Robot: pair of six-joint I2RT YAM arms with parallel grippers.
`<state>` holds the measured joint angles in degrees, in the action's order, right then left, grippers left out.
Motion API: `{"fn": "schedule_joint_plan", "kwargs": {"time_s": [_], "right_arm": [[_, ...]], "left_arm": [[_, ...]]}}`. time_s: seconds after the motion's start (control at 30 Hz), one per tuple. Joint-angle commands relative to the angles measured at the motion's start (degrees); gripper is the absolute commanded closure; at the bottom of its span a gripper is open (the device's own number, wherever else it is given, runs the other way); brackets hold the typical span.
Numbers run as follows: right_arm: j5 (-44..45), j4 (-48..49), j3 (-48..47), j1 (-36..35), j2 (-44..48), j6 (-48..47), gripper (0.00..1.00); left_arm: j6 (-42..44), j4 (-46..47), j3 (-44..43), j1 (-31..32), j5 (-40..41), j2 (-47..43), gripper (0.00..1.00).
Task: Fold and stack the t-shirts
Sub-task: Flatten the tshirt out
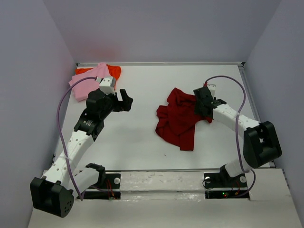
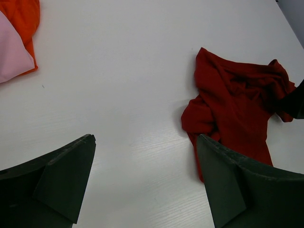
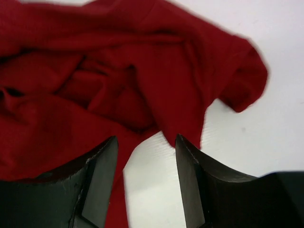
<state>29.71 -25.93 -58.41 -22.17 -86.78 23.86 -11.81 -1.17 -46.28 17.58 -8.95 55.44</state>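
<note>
- Pink t-shirt [image 1: 87,85]: far left corner of the desk [image 1: 137,142], lying flat on the orange t-shirt [image 1: 114,71]. Both look folded and stacked; judged done.
- Dark red t-shirt [image 1: 178,121]: right of centre, crumpled and spread unevenly, well apart from the stack. Folding and stacking judged left to do.
- Left end effector [image 2: 145,140]: fingers spread wide, holding nothing, over bare desk between stack and red shirt.
- Right end effector [image 3: 146,137]: fingers moderately apart, at the red shirt's near edge, a tip of cloth lying between them. Nothing clamped; contact cannot be told.
</note>
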Motion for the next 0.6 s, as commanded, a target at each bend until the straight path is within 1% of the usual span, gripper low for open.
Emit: {"fn": "schedule_joint_plan", "kwargs": {"time_s": [0.0,0.03,0.13,0.43,0.57], "right_arm": [[-10.54,7.64,4.52,-0.41,1.79,4.0,0.43],[-13.16,8.61,6.54,-0.41,1.97,5.14,0.44],[-15.56,11.16,8.57,-0.41,2.85,5.76,0.44],[-13.63,12.92,10.25,-0.41,0.48,5.23,0.44],[-11.96,13.19,9.29,-0.41,-1.28,4.71,0.44]], "left_arm": [[0.56,1.26,-0.65,0.26,-0.37,-0.33,0.03],[0.56,1.26,-0.65,0.26,-0.28,-0.33,0.03],[0.56,1.26,-0.56,0.26,-0.19,-0.33,0.03],[0.56,1.26,-0.65,0.26,-0.19,-0.24,0.03],[0.56,1.26,-0.56,0.35,-0.28,-0.24,0.03]]}}
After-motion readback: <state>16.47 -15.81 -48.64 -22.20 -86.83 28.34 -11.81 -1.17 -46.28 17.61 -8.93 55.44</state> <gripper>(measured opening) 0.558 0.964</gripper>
